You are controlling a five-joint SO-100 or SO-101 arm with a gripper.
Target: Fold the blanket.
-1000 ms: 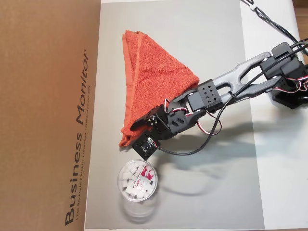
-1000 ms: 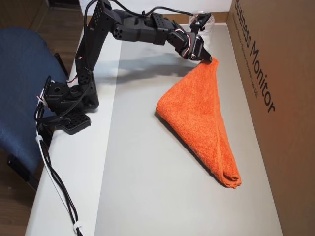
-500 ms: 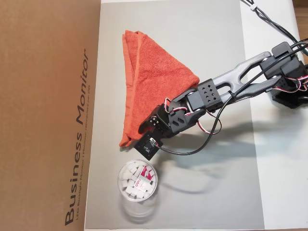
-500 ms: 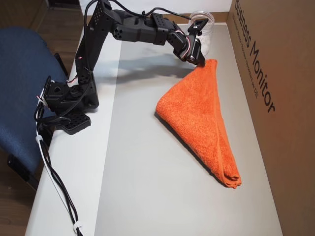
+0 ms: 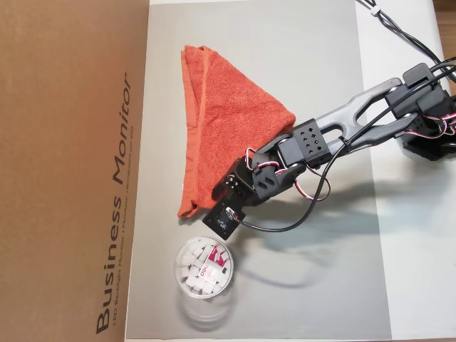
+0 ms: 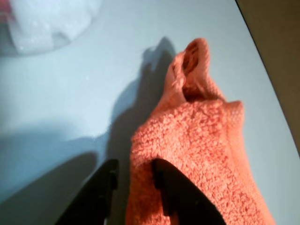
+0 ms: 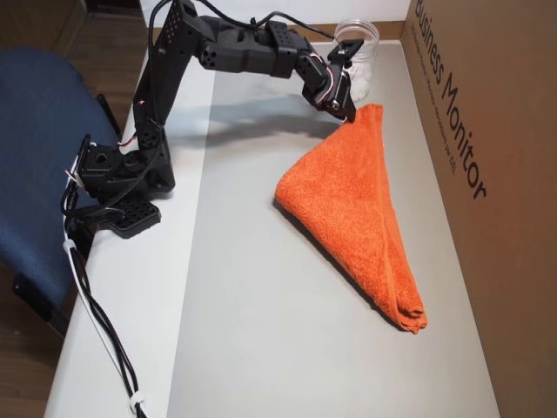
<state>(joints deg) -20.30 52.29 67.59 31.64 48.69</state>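
Towel (image 7: 352, 205) folded to a triangle, frame center. Gripper (image 6: 133, 180) barely parted, edge between 2 fingers, grip likely loosening. Next: back away clear.

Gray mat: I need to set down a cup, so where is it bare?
Bare: the gray mat between the blanket and the white table edge. Crowded: the far corner, with gripper and plastic tub.
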